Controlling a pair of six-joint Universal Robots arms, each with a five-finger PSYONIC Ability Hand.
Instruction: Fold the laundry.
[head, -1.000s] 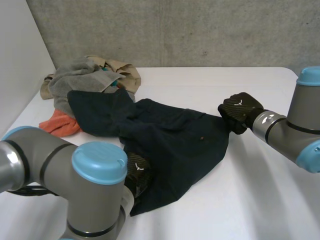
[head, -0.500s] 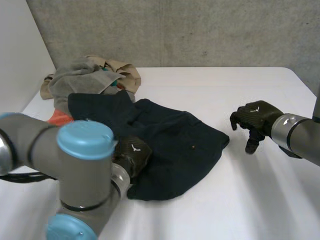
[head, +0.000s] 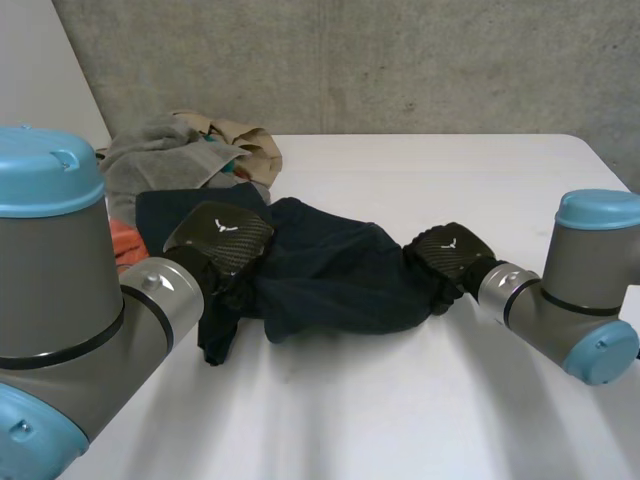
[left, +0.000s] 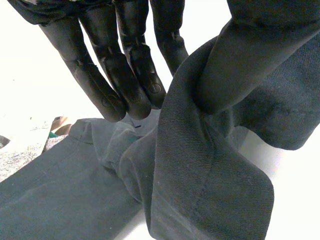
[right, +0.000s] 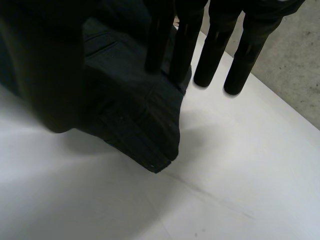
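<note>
Pinches the nine-o'clock end of the dark garment (head: 330, 285) with the left robot hand (head: 222, 240), thumb against fingers. Reaches to the three-o'clock hem with the right robot hand (head: 443, 255) open. Grips one end, probably to draw it flat mid-way across the counter (head: 400, 420) before folding. Leaves the laundry pile (head: 170, 150) at ten o'clock.

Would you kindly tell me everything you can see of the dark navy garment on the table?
The dark navy garment is a woven, twill-looking cloth with a stitched hem, bunched into a rumpled bundle across the white table. The left hand pinches one end between thumb and fingers, with a flap hanging below it; the right hand is open at the opposite end. Its far part lies beside the laundry pile.
</note>
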